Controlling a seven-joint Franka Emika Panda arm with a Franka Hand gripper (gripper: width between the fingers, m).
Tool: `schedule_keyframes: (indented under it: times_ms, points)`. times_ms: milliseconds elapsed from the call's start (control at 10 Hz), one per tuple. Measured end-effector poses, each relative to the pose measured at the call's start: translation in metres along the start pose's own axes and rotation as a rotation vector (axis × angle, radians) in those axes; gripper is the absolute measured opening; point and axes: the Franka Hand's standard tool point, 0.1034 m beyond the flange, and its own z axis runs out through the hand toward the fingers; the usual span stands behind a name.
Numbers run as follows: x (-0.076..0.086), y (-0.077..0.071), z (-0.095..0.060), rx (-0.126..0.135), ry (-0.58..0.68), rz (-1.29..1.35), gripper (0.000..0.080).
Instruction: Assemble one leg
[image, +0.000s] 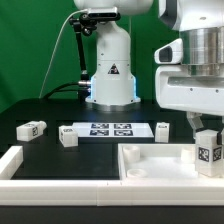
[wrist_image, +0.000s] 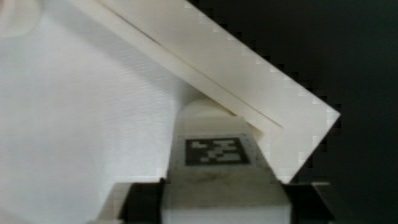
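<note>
My gripper (image: 206, 135) is shut on a white tagged leg (image: 208, 152) and holds it upright over the near right corner of the large white square piece (image: 150, 160). In the wrist view the leg (wrist_image: 221, 160) sits between the two dark fingers (wrist_image: 150, 200), its tag facing the camera, right by the raised corner rim of the square piece (wrist_image: 249, 80). Three other legs lie on the table: one at the far left (image: 31, 128), one beside the marker board (image: 68, 137), one to the right of it (image: 162, 130).
The marker board (image: 108, 129) lies in the middle of the black table. A white rail (image: 12, 160) runs along the exterior view's left and front edges. The arm's base (image: 110, 70) stands at the back.
</note>
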Motion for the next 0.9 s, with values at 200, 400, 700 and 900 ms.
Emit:
schedule_keyframes:
  times_ms: [200,400,700,900]
  points:
    - [-0.0005,-0.0005,0.0001,0.003,-0.005,0.137,0.0292]
    - [-0.0018,-0.0010,0.0002,0.006,-0.013,0.281,0.0292]
    - [-0.0023,-0.0013,0.0003,0.009,-0.024,0.399,0.0292]
    - [-0.0017,-0.0003,0.0002,0.001,-0.027,0.321,0.0440]
